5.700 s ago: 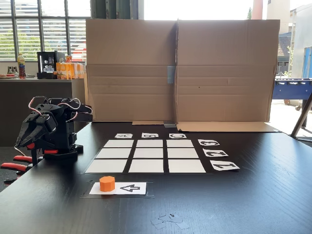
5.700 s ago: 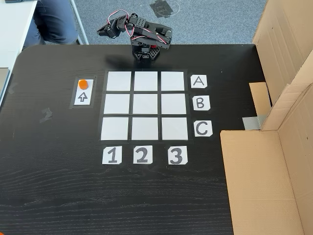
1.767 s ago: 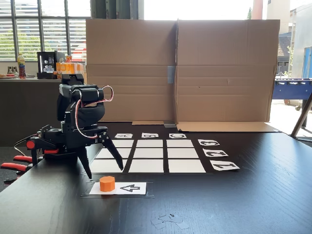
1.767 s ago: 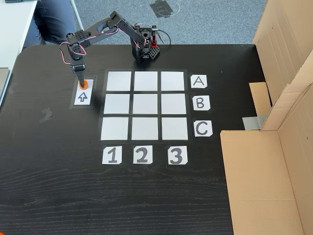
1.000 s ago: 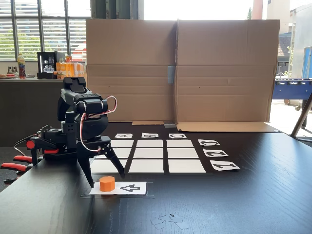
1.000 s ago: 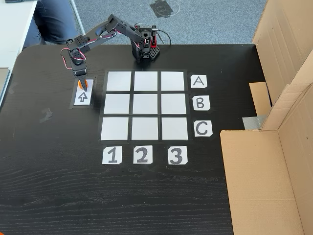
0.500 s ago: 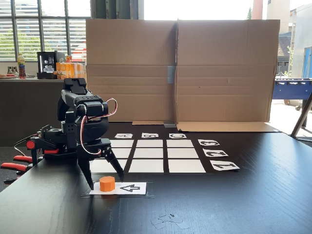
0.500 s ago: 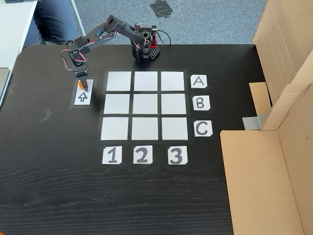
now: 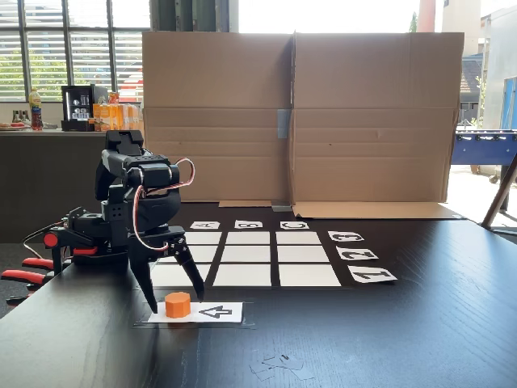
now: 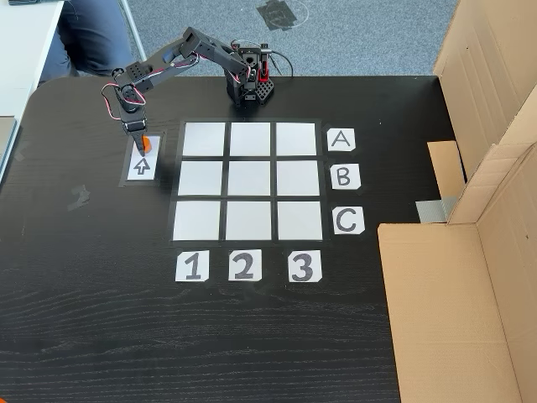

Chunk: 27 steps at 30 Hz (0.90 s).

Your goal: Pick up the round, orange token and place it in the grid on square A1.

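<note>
Behind your dark wood-grain table (image 9: 388,331) stands a tall brown cardboard screen (image 9: 299,113), with windows and a counter further back on the left of a fixed view. Farthest left in that view you see the black arm, its base at the table edge with red clamps beside it, bent over so that its two-finger gripper (image 9: 178,301) points down at the table. Its jaws stand apart, one tip on either side of the small bright orange faceted puck token (image 9: 178,304), neither clearly touching it. The token rests on the left end of a white card with a black arrow (image 9: 212,311). In a fixed view from above, the gripper (image 10: 139,143) covers much of the token (image 10: 144,143), which sits at the upper end of the arrow card (image 10: 142,166). To the right of the card lies the three-by-three grid of white squares on black backing (image 10: 248,180), edged with letter labels on its right and number labels below. Square A1 (image 10: 204,139), the top-left cell in that view, is bare, just beside the token's card.
</note>
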Each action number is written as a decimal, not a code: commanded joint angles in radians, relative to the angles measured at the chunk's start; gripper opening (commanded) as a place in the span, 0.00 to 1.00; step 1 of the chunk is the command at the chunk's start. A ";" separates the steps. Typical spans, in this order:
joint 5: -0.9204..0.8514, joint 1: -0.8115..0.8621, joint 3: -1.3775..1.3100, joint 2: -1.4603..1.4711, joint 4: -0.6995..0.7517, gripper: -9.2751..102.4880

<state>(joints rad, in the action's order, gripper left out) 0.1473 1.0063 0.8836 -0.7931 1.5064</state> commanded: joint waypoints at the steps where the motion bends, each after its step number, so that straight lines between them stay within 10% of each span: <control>1: 0.005 -0.006 -0.040 -0.005 -0.008 0.34; 27: 0.002 -0.026 -0.040 -0.003 0.000 0.15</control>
<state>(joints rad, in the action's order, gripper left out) 0.1473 0.9910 0.8836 -0.7839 1.5064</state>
